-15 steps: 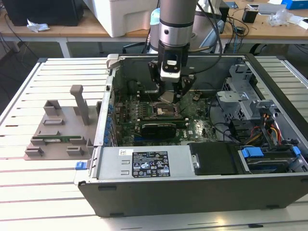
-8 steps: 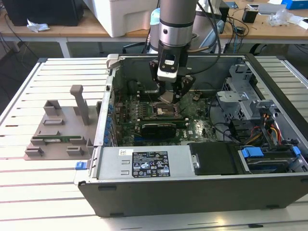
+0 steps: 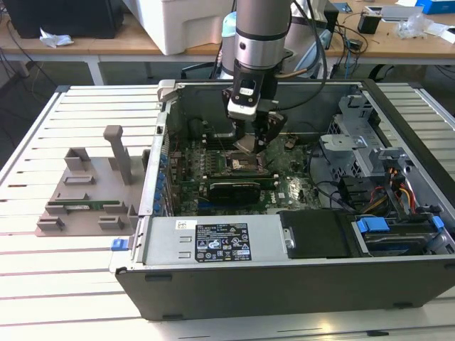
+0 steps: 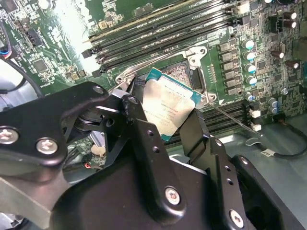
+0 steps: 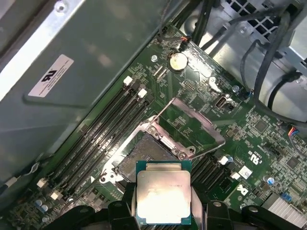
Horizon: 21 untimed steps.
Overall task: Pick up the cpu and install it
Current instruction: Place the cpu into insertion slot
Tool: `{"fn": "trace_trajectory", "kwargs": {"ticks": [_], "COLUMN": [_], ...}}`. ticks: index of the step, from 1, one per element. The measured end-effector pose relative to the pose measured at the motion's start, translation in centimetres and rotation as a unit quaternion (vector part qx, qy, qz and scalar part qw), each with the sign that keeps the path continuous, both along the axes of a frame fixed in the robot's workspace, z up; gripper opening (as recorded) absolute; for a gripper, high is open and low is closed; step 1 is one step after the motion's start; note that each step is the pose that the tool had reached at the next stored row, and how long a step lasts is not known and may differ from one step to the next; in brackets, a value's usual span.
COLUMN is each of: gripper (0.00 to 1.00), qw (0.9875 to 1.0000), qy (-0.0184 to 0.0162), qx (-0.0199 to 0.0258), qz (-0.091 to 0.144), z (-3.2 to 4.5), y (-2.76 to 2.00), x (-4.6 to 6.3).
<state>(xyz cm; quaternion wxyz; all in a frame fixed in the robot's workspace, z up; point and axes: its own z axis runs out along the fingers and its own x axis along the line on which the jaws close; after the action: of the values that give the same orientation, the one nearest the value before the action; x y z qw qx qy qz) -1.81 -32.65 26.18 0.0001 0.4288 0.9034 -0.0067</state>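
One step of two done: the cpu (image 5: 163, 194) is picked up, its edges pinched between the fingers of the claw (image 5: 163, 212), and held close over the near edge of the socket (image 5: 144, 160). Seating is not yet done, by the look of it. Bench (image 3: 43, 284): slatted metal, carrying everything. Computer case (image 3: 284, 291): lying open on the bench. Arm (image 3: 261, 35): reaching down into the case. Motherboard (image 5: 259, 124): green, on the case floor. Grey fixture (image 3: 85, 192): on the bench outside the case, to the exterior view's left, well apart from the work. Cables (image 5: 268, 57): dark, off the board's edge, clear of the socket. Memory slots (image 5: 105, 129): long black rows on both sides of the socket. Load frame (image 5: 192, 127): swung open just beside the socket, the nearest obstacle. Coin cell (image 5: 179, 61): on the board, beyond the frame.
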Motion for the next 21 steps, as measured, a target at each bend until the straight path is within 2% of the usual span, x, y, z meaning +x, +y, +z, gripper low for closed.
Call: {"fn": "trace_trajectory", "kwargs": {"ticks": [9,11,15,21], "gripper": [0.54,0.54,0.54,0.54], "qw": [0.9993,0.9981,0.9935,0.9904], "qy": [0.0,0.0,0.0,0.0], "qx": [-0.0001,-0.0002,-0.0004,-0.0005], "qz": [-0.038,-0.062,-0.114,-0.138], "z": [0.0,-0.01,-0.01,-0.01], "y": [0.0,0.0,0.0,0.0], "x": [0.0,0.0,0.0,0.0]}}
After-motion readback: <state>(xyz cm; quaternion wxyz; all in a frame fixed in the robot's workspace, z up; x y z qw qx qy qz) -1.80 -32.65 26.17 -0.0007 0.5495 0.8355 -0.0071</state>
